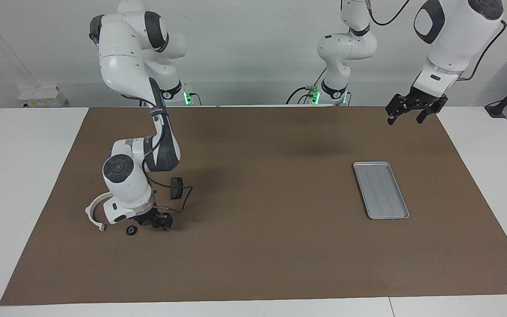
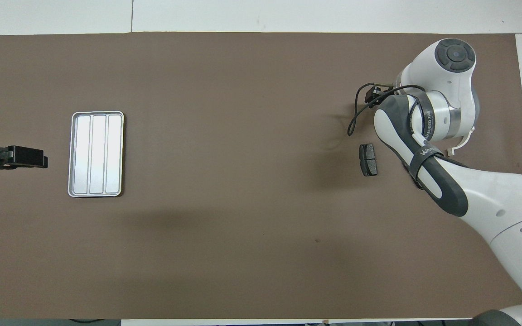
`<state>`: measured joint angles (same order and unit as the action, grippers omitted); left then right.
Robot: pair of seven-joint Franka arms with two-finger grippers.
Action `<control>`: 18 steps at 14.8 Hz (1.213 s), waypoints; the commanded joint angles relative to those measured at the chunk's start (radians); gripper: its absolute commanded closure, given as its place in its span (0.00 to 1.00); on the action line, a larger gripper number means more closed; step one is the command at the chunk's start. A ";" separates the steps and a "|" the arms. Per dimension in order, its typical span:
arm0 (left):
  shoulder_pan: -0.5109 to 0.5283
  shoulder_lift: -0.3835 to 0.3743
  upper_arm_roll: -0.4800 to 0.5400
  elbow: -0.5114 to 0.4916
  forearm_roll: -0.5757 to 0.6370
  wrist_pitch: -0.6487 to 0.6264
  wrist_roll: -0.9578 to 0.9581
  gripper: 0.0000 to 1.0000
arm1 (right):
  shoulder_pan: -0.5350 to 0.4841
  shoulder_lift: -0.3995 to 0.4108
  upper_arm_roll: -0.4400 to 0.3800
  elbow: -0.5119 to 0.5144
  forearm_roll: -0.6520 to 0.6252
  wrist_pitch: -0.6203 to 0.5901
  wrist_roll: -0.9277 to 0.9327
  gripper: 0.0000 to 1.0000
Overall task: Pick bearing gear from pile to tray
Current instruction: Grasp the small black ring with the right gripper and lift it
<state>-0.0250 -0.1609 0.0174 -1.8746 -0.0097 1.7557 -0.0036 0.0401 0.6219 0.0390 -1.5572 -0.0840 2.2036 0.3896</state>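
Facing view shows two white robot arms at a counter [image 1: 38, 176] covered by a big brown mat [image 1: 258, 246].

The right arm bends down low at its own end of the counter. Its right pincer [image 1: 159, 222] is down at the mat, among the small parts. It is dark and small here, so I cannot tell if it is released or clenched, or if it has hold of anything.

Just beside the right pincer lies a little black round piece [image 1: 131, 230], flat on the mat. It sits apart from the pincer. A white curved plastic arc [image 1: 93, 210] lies near it, partly hidden by the arm. A dark grey brake pad [image 1: 176, 188] lies nearer to the robots than the pincer, with a black cable looping beside it.

From the overhead view, the right arm covers most of the little parts. Only the brake pad [image 2: 368, 159] and a bit of the white arc [image 2: 459, 145] peek out.

The silver tray [image 1: 401, 216] rests flat on the mat toward the left arm's end, well apart from the small parts. It has long ribs.

The left arm waits up in the air. Its left pincer [image 1: 415, 108] is released, with fingers spread, over the mat's left end, about midway between front and back.
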 commanded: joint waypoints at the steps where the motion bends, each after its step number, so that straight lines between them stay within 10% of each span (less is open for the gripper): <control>1: 0.020 -0.031 -0.008 -0.037 0.010 0.076 0.017 0.00 | -0.011 0.024 0.004 0.017 -0.008 0.013 0.031 0.16; 14: 0.013 -0.034 -0.020 -0.041 0.011 0.038 0.028 0.00 | -0.005 0.022 0.005 0.028 -0.002 -0.039 0.040 0.51; 18: -0.009 -0.037 -0.020 -0.046 0.011 0.038 0.048 0.00 | -0.008 0.022 0.005 0.022 -0.002 -0.035 0.040 0.87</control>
<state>-0.0226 -0.1613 -0.0104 -1.8837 -0.0097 1.7961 0.0231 0.0384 0.6295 0.0455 -1.5382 -0.0818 2.1838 0.4062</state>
